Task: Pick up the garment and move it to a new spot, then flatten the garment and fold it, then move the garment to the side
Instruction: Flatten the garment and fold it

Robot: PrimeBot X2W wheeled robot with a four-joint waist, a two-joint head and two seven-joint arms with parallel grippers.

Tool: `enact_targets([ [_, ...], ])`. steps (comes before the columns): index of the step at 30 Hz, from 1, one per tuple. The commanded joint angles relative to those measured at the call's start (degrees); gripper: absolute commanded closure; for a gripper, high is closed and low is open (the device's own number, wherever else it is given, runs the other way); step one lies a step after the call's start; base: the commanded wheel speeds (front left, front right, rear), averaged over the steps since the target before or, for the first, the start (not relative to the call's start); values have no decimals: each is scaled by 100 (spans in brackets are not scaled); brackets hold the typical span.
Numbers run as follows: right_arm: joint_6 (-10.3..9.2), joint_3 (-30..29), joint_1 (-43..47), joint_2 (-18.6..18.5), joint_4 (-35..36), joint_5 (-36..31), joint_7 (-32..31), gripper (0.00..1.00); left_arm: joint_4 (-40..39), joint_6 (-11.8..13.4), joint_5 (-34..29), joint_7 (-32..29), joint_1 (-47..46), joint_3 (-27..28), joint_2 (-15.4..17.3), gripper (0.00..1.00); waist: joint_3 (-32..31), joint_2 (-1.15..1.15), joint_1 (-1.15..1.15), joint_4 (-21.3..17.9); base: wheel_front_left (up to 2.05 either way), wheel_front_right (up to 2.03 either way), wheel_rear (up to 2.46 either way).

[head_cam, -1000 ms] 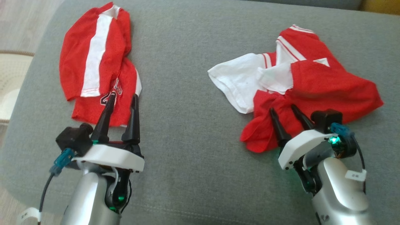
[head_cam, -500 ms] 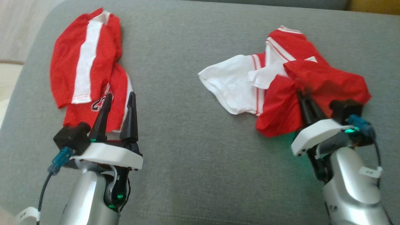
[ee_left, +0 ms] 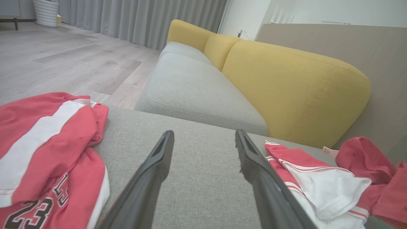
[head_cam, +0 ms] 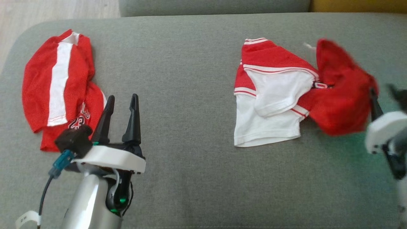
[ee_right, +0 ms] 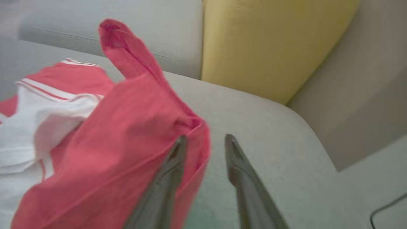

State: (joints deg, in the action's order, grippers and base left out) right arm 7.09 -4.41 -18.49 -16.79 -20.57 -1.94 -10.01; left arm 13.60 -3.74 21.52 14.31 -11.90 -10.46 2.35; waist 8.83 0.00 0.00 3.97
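Garment (head_cam: 279, 95) is lying crumpled on the grey cushion's (head_cam: 190, 105) right half. Right gripper (ee_right: 205, 137) is standing half-parted, red cloth brushing one finger, unpinched. Left gripper (head_cam: 122, 96) is gaping wide, empty, over the cushion's left half.

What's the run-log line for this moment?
left claw open, empty | right claw parted, shirt draped against one finger | numbered garment lies left

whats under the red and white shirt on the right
The red and white shirt lies on the grey cushion, which shows along its edges. Its red part is bunched up. Whatever lies beneath the cloth itself is covered and cannot be told.
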Motion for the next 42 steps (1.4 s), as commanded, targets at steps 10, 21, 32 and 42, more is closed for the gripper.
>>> enact_targets([
  [10,40,-656,83,775,791,-325,451,0,-108,7,-12,69,-122,184,53,0,-54,0,0,-224,0,0,0],
  [21,40,742,1237,1288,1160,501,1817,0,-157,-24,-16,69,23,177,53,0,-285,0,0,-383,0,0,0],
  [32,40,1068,1275,1373,740,649,2153,0,-166,-16,-30,69,182,-18,53,0,-330,0,0,-294,0,0,0],
  [42,40,823,311,1308,41,1214,1349,0,-181,45,127,69,-53,-247,53,0,169,0,0,231,0,0,0],
])
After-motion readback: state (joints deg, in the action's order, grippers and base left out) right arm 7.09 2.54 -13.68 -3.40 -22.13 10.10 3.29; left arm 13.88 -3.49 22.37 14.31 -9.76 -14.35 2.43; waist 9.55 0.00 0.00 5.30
